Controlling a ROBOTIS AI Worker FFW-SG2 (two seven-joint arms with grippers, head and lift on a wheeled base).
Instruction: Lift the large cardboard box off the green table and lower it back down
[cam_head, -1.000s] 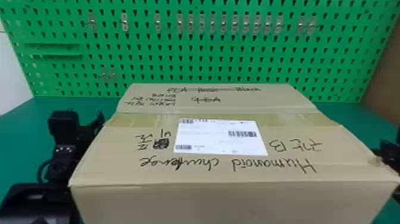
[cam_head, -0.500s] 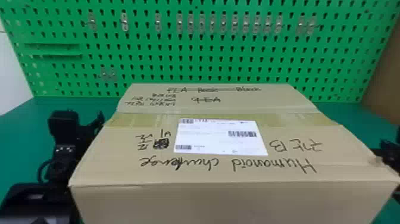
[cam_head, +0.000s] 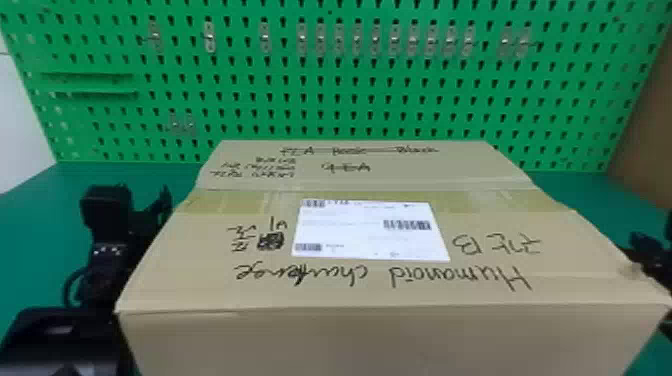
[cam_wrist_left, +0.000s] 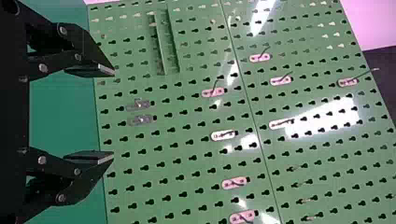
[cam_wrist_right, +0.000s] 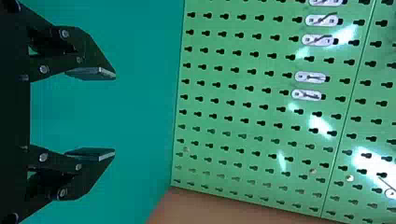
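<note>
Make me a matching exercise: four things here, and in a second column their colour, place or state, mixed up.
Things:
1. Label
2. Pegboard
3. Left hand
4. Cardboard box

Matches:
A. Brown, in front of the pegboard
B. Green, upright behind the box
C. White, on the box's top
D. Open, left of the box

Pairs: 1-C; 2-B; 3-D; 4-A

The cardboard box (cam_head: 370, 280) is dimmer in front than on top; behind it, white glare patches the pegboard (cam_wrist_left: 187, 144).
</note>
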